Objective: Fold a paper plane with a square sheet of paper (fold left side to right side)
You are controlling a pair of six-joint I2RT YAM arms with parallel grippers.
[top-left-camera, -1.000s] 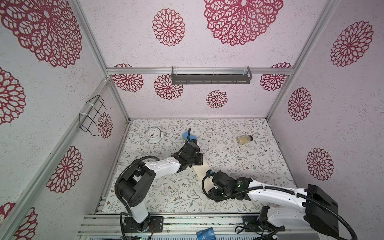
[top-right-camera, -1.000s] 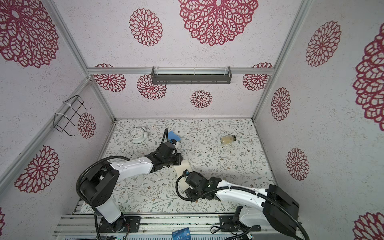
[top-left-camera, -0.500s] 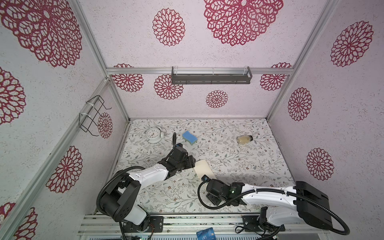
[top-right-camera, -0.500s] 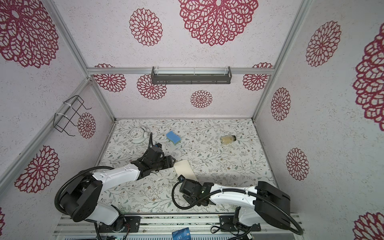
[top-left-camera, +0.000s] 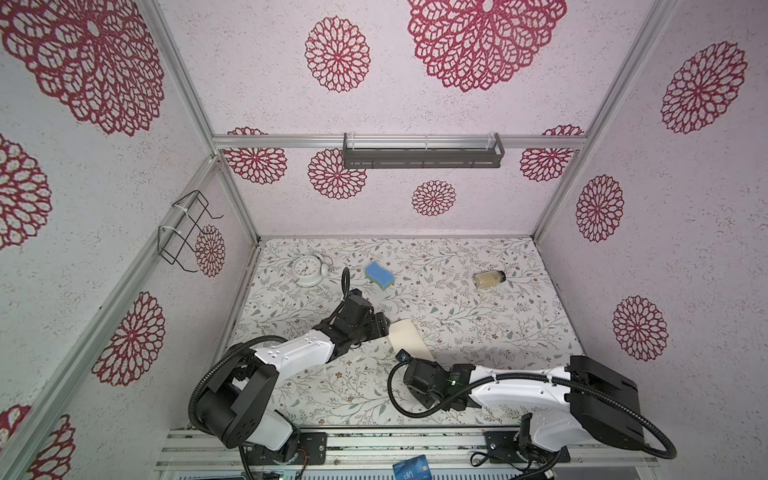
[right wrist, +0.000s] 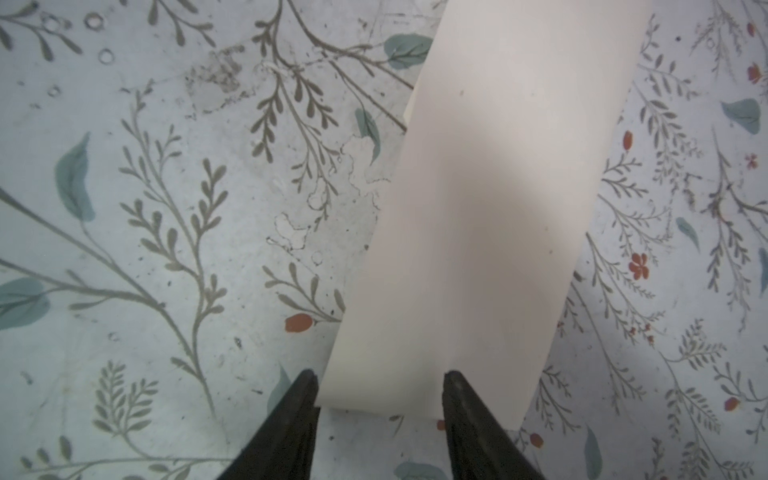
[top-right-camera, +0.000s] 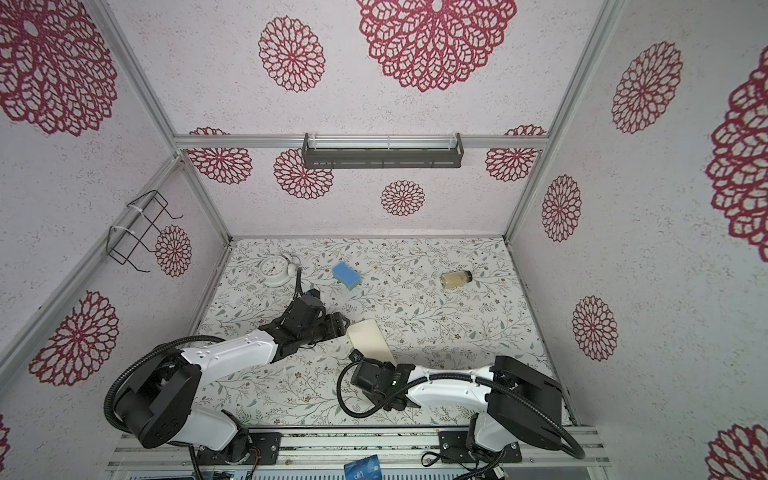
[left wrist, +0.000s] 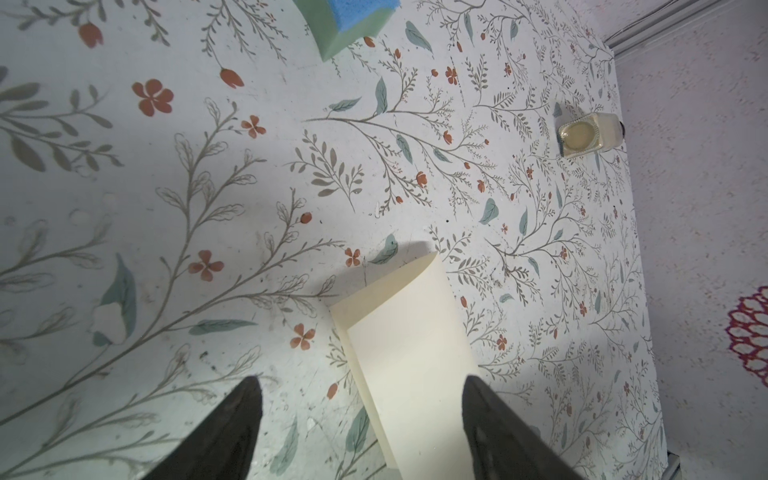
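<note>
The square sheet of paper (top-left-camera: 409, 341) (top-right-camera: 370, 340) lies on the floral table as a cream strip, doubled over, with one layer's edge showing along its side (left wrist: 407, 353). No paper plane shape is in view. My left gripper (left wrist: 361, 390) (top-left-camera: 383, 328) is open at the strip's far left corner, and the paper passes under the gap by one finger. My right gripper (right wrist: 380, 376) sits at the strip's near end (right wrist: 478, 208), open, its fingertips (right wrist: 307, 376) straddling part of that end edge. In both top views the right wrist (top-left-camera: 417, 370) hides its fingers.
A blue sponge (top-left-camera: 379, 275) (left wrist: 353, 20), a white alarm clock (top-left-camera: 307, 270) and a small jar on its side (top-left-camera: 489, 279) (left wrist: 586, 135) lie toward the back. A wire rack (top-left-camera: 187, 232) hangs on the left wall. A dark shelf (top-left-camera: 422, 151) hangs on the back wall.
My left gripper has drawn back a little to the strip's far left corner. The right gripper has shifted to the strip's near end and its jaws have narrowed.
</note>
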